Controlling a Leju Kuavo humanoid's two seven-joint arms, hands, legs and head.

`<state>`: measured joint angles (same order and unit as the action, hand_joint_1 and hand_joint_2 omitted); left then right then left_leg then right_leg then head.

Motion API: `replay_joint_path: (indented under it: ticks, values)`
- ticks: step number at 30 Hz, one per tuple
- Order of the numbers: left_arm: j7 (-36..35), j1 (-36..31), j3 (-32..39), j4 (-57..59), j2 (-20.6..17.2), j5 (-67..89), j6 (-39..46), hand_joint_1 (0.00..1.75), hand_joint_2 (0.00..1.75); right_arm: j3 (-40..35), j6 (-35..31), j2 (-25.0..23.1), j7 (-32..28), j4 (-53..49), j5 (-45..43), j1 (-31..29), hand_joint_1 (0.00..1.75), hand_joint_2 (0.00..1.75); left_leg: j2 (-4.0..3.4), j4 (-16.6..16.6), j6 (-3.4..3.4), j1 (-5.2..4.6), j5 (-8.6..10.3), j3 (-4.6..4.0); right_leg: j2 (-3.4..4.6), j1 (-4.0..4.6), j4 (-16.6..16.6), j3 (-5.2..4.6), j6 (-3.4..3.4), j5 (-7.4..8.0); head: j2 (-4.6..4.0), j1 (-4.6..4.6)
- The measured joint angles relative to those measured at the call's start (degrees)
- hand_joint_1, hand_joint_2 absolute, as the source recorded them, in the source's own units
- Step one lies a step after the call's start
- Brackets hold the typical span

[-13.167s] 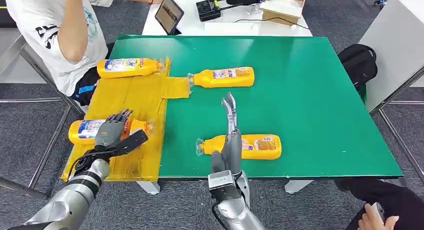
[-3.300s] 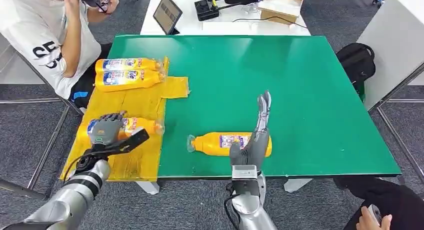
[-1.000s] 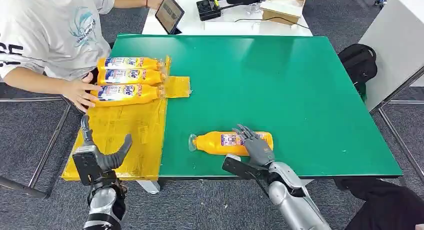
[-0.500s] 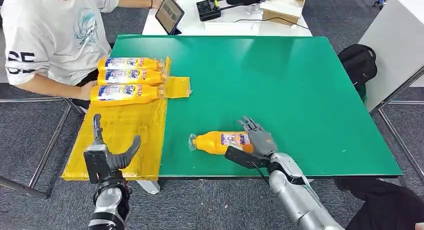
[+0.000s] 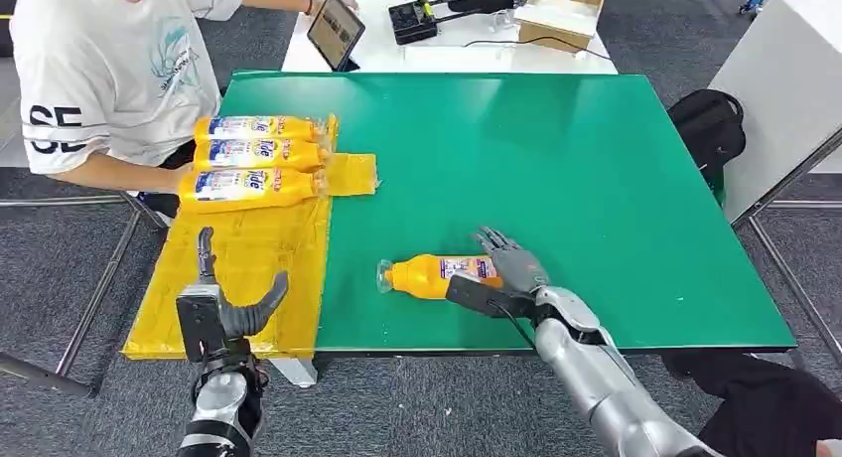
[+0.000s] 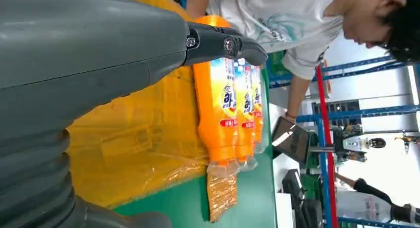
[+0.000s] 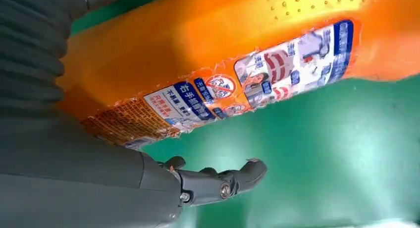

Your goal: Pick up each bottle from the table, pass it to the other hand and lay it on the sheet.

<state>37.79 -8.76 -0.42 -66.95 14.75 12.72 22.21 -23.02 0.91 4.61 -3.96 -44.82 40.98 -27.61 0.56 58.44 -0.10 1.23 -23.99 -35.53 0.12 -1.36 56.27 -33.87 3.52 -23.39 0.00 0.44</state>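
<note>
An orange bottle lies on the green table near its front edge, cap pointing left. My right hand lies over its base end, fingers draped across the top. In the right wrist view the bottle sits close against the palm of that hand, while a finger stays apart from it over bare green. My left hand is raised at the front edge of the yellow sheet, fingers spread and holding nothing. Three orange bottles lie side by side at the sheet's far end; the bottles also appear beyond my left hand.
A person in a white shirt sits at the table's far left, forearm close to the three bottles. Behind the green table a white table carries a tablet, a black device and a cardboard box. A black backpack lies at the right.
My right hand has slid further over the bottle's base end and the bottle has shifted slightly. The left hand has risen a little. The person's hand has drawn back from the third bottle.
</note>
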Motion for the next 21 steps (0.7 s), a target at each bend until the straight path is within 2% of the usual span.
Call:
replay_joint_path:
  ticks: [1,2,3,10,21]
  values:
    - [-0.1,-0.2,-0.1,0.3,0.0,-0.3,0.0,0.00,1.75,-0.4,0.9,0.2,0.1,0.9,-0.2,-0.7,1.08,1.75,-0.04,0.0,-0.01,0.00,-0.01,0.07,0.07,0.00,0.0,-0.03,-0.01,0.01,0.00,0.02]
    - [-0.1,-0.4,-0.3,0.7,0.0,-0.4,-0.1,0.00,1.75,-0.8,1.7,0.3,0.1,1.8,-0.5,-1.3,1.45,1.75,-0.06,0.0,0.00,0.00,-0.02,0.18,0.11,0.00,0.0,-0.18,-0.01,0.00,0.00,0.00]
    - [-0.1,-0.7,-0.4,1.0,0.0,-0.7,-0.2,0.00,1.75,-1.3,2.3,0.5,0.1,2.8,-0.7,-1.9,1.71,1.75,-0.07,0.0,0.03,0.00,-0.10,0.34,0.13,0.00,-0.1,-0.25,-0.05,-0.05,0.00,0.02]
    - [-0.4,-1.7,-0.9,3.5,0.0,-1.6,-0.7,0.00,1.75,-4.2,4.6,0.9,0.7,8.1,-2.8,-5.4,1.75,1.75,-0.08,0.0,0.16,0.00,-0.11,0.72,0.24,0.01,-0.1,0.12,-0.10,-0.10,0.00,0.02]
    - [-0.6,-2.1,-1.0,4.8,0.0,-2.0,-0.9,0.00,1.75,-5.6,4.7,1.0,0.7,10.1,-3.9,-6.9,1.75,1.75,-0.06,0.0,0.18,0.00,-0.15,0.82,0.24,0.01,-0.2,0.30,0.06,-0.06,0.00,0.00]
